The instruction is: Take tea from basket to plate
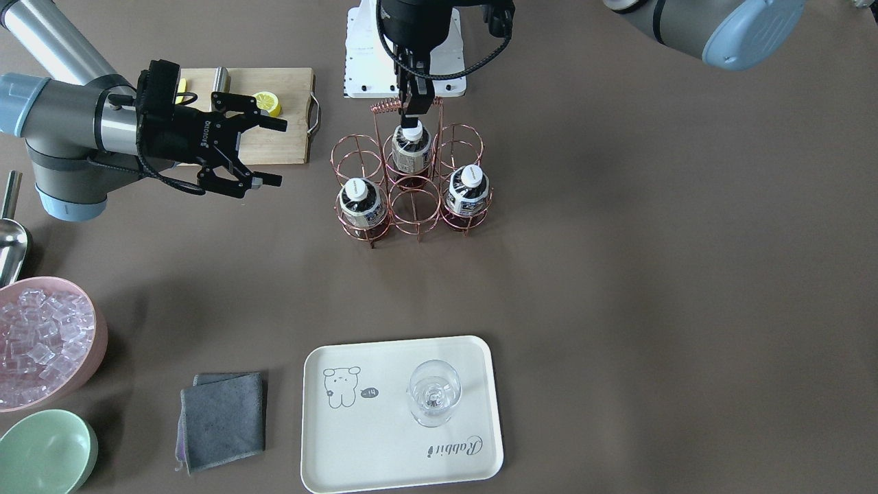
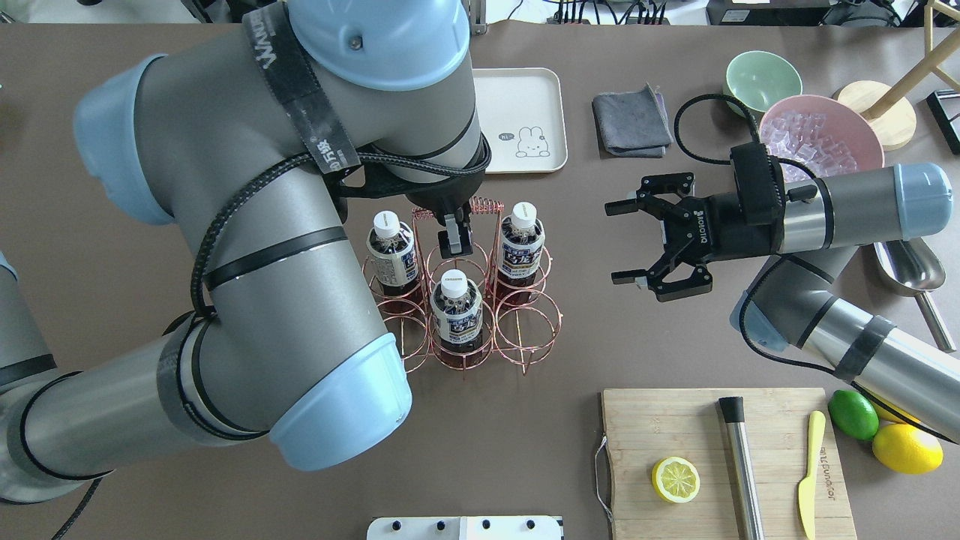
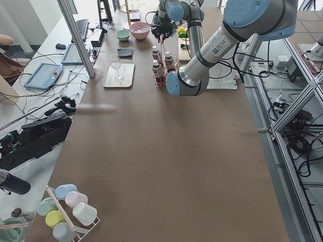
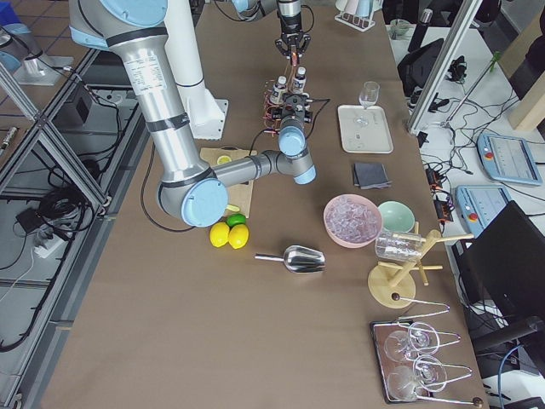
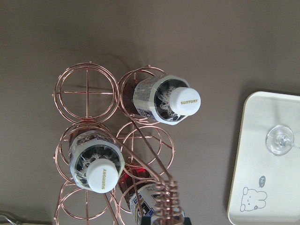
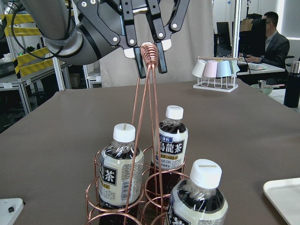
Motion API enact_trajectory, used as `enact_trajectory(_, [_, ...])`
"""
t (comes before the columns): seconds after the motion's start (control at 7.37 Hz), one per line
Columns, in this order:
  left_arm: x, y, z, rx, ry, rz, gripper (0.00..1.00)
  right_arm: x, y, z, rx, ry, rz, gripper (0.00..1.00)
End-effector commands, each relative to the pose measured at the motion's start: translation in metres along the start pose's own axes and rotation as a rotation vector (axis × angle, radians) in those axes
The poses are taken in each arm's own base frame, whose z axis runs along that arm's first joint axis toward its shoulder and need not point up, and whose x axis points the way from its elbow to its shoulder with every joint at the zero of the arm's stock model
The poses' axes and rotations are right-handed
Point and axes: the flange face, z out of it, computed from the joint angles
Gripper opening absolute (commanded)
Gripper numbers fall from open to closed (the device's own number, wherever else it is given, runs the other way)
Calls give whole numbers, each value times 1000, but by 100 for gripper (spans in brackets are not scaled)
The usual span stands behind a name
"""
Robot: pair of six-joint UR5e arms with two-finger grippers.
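Three tea bottles (image 1: 361, 202) (image 1: 468, 191) (image 1: 410, 149) stand upright in the copper wire basket (image 1: 385, 107) at mid-table. My left gripper (image 1: 412, 118) hangs over the basket at the height of its coiled handle (image 6: 150, 49). In the right wrist view its fingers (image 6: 140, 65) are closed on the coil, holding it. My right gripper (image 2: 613, 243) is wide open and empty, level with the basket and off to its right. The cream plate (image 1: 384, 446) lies at the far side of the table with a wine glass (image 1: 433, 394) on it.
A wooden cutting board (image 2: 675, 427) with a lemon half, a metal bar and a yellow knife lies near the robot on the right. A pink bowl of ice (image 2: 821, 139), a green bowl (image 2: 761, 75), a grey cloth (image 2: 630, 120) and a metal scoop (image 2: 907, 262) are at the right.
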Motion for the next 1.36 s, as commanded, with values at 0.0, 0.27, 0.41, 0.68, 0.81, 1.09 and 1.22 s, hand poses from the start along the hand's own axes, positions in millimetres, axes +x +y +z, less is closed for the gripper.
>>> enact_trajectory(0.0, [-1, 0, 2, 2, -3, 1, 0, 20, -12, 32, -5, 23, 13, 99])
enact_trajectory(0.27, [-2, -5, 6, 9, -6, 0, 0, 31, -13, 54, -6, 45, 22, 99])
enact_trajectory(0.41, [-3, -5, 8, 10, -7, 1, 0, 34, -12, 62, -1, 57, 27, 99])
enact_trajectory(0.68, [-2, -5, 7, 9, -6, 0, 0, 42, -12, 71, -12, 93, 37, 99])
enact_trajectory(0.81, [-3, -4, 8, 8, -7, 2, 0, 38, -16, 82, 1, 88, 36, 99])
enact_trajectory(1.09, [-2, -4, 8, 9, -7, 0, 0, 26, -13, 97, 7, 73, 51, 99])
enact_trajectory(1.22, [-2, -4, 8, 9, -7, 0, 0, 25, -14, 99, 8, 71, 51, 99])
